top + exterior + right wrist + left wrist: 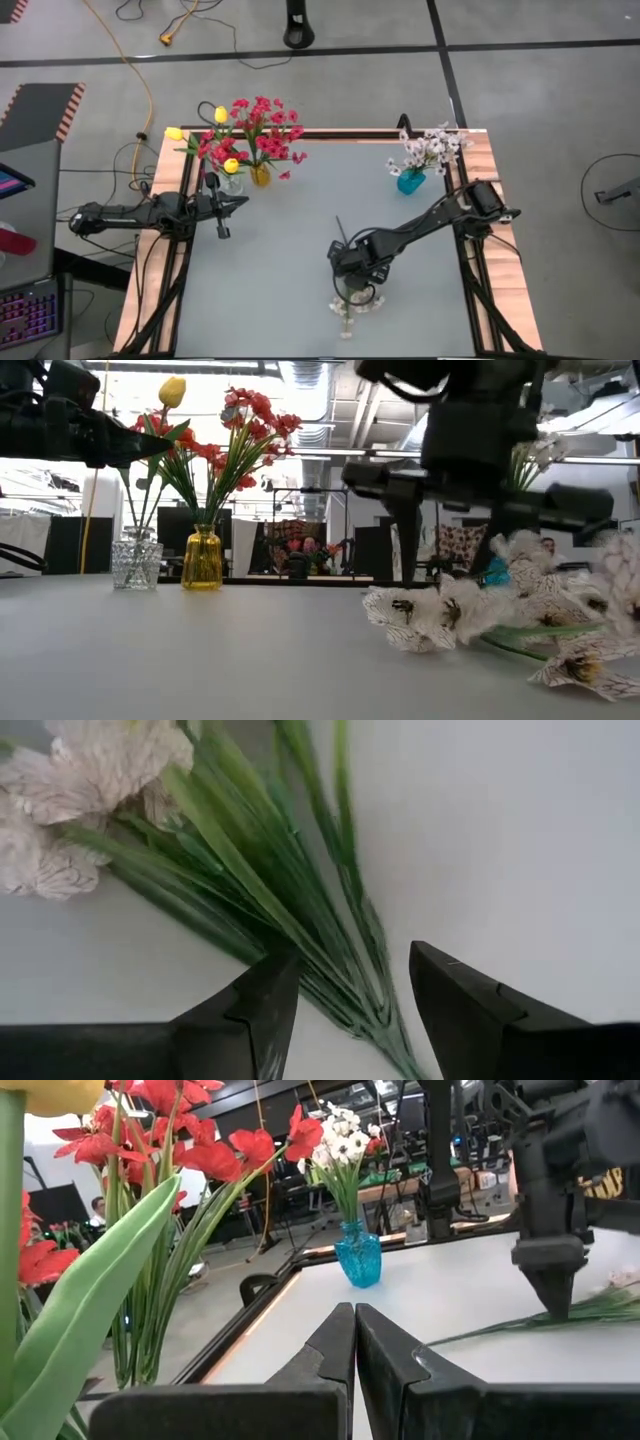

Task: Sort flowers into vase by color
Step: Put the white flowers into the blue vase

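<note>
I am hovering my right gripper (pixel 345 1010) over the white artificial flower spray with long green stems (pixel 345 305), which is lying flat on the grey table top (pixel 280 290) near the front edge, blossoms toward the front and stems running back under my wrist. My two dark fingers are standing apart, straddling the bundle of stems where it narrows, and nothing is held between them yet. I judge the spray to be very light and springy: thin plastic stems that will flex and fan out, cloth petals that will crush if pinched. So I am aiming for the gathered green stems just below the leaves, not the blossoms, and squeezing there should keep the strands together. The stems look smooth, so they may slide or twist in a loose grip, and the heavy end with the blooms will likely droop once lifted.

The small blue glass vase holding white blossoms (pixel 411 181) is waiting at the far right of the table, well apart from here. My left gripper (pixel 354 1355) is resting with fingers pressed together, empty, just beside the clear glass vase of yellow tulip buds (pixel 232 182) and the amber glass vase of red blossoms (pixel 260 175).
</note>
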